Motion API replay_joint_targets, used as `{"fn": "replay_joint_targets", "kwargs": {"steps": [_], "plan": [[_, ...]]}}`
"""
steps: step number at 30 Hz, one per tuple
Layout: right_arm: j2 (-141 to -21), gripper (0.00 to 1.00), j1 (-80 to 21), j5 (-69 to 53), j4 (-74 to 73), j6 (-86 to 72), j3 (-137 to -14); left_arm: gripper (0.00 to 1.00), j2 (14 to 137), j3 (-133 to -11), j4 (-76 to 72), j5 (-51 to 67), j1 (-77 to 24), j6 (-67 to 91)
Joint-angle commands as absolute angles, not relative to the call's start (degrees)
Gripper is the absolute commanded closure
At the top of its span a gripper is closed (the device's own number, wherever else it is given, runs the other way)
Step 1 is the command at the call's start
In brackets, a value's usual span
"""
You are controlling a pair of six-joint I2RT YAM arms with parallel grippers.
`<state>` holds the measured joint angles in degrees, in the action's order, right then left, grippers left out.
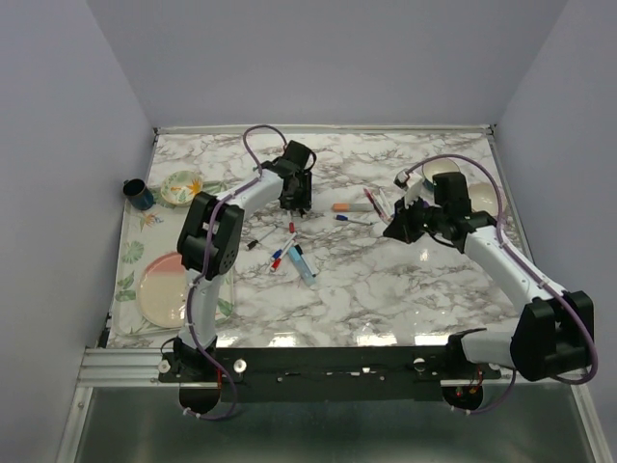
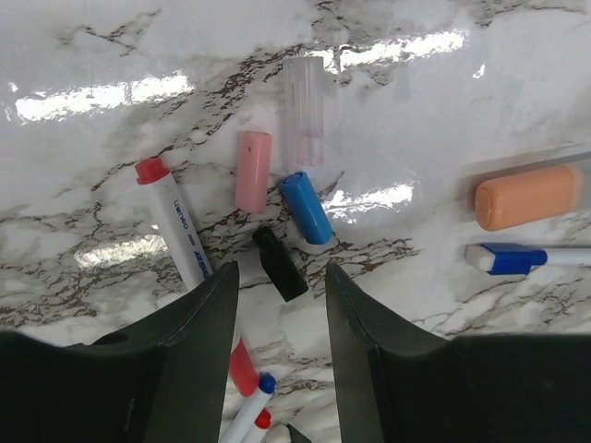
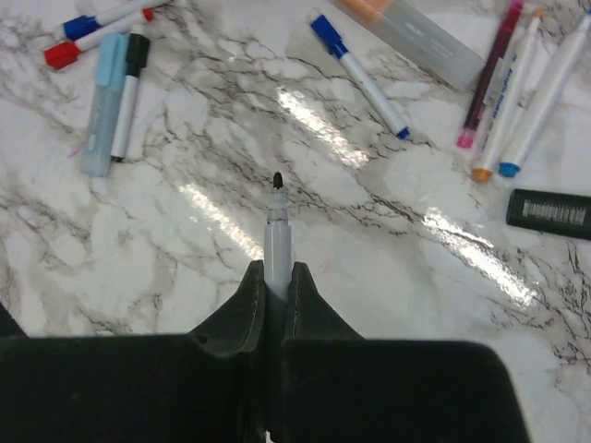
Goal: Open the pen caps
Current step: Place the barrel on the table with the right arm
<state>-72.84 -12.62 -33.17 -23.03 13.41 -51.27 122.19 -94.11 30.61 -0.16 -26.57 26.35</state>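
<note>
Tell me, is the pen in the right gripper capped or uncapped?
Uncapped: the pen in the right gripper shows a bare black tip.

A white marble-patterned bench (image 1: pixel 386 299) with grey and brown veining fills the middle of the overhead view. Plain lavender-grey walls close it in: the back wall (image 1: pixel 328 58) at 12 o'clock, the left wall (image 1: pixel 58 193) at 9 o'clock and the right wall (image 1: pixel 569 125) at 3 o'clock. A thin metal trim (image 1: pixel 328 128) runs along the bench's far edge. At 6 o'clock a ribbed aluminium rail (image 1: pixel 125 365) borders the near edge, with dull grey-green floor (image 1: pixel 318 434) below it. The glossy top shows bright white streaks of reflected light (image 2: pixel 102 97), sharpest in both wrist views.
</note>
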Motion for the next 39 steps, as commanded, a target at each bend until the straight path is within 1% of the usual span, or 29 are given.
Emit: {"fn": "replay_joint_targets", "kwargs": {"steps": [1,2,4,5,7,8,10,11,13,14,15,20,24,28,39], "plan": [[-79.88,0.99,-12.22,-21.02,-19.60,6.16,-54.91,0.44,113.04,-92.73,30.59,2.72,-26.19,25.05],[-81.28,0.99,-12.22,-20.57,-19.86,6.07,-56.06,0.38,110.16,-92.20,30.32,3.07,-26.10,24.79],[-85.66,0.99,-12.13,-19.87,-19.86,6.15,-59.39,0.31,106.80,-89.83,29.80,3.78,-26.10,24.43],[-87.09,0.99,-12.13,-19.34,-20.21,6.24,-60.63,0.25,103.31,-88.95,29.10,3.95,-26.02,24.26],[-92.43,0.99,-12.04,-17.68,-20.83,6.68,-63.79,0.20,99.51,-85.44,28.57,4.30,-25.93,23.65],[-94.20,0.99,-12.13,-17.23,-21.70,6.77,-66.51,0.17,95.40,-84.04,27.78,4.39,-25.93,23.56],[-97.02,0.97,-12.04,-16.09,-22.41,7.21,-69.42,0.14,91.08,-79.65,27.07,4.48,-25.84,22.77],[-99.47,0.96,-12.04,-15.82,-23.11,7.56,-71.70,0.12,86.53,-77.98,26.29,4.57,-25.84,22.42],[-101.68,0.93,-12.04,-15.38,-24.51,8.26,-73.73,0.11,81.94,-72.88,25.84,4.57,-25.84,20.84],[-103.43,0.92,-11.95,-15.12,-24.87,8.44,-74.87,0.10,77.39,-71.03,25.32,4.48,-25.75,20.13],[-104.32,0.90,-12.04,-14.86,-25.13,8.61,-76.36,0.10,74.99,-66.84,24.88,4.48,-25.75,19.34],[-109.06,0.85,-11.95,-13.09,-27.15,9.32,-81.03,0.10,61.30,-56.27,24.43,2.99,-25.75,13.99],[-112.67,0.82,-12.04,-13.19,-29.00,9.75,-84.63,0.08,53.28,-46.61,23.38,-1.21,-25.75,12.14],[-116.10,0.80,-11.95,-13.09,-30.85,10.11,-87.36,0.06,50.19,-45.79,22.41,-1.41,-25.75,11.60],[-119.09,0.74,-11.95,-12.57,-32.26,10.63,-88.59,0.06,50.62,-45.97,22.15,-0.09,-25.66,11.51]]}}
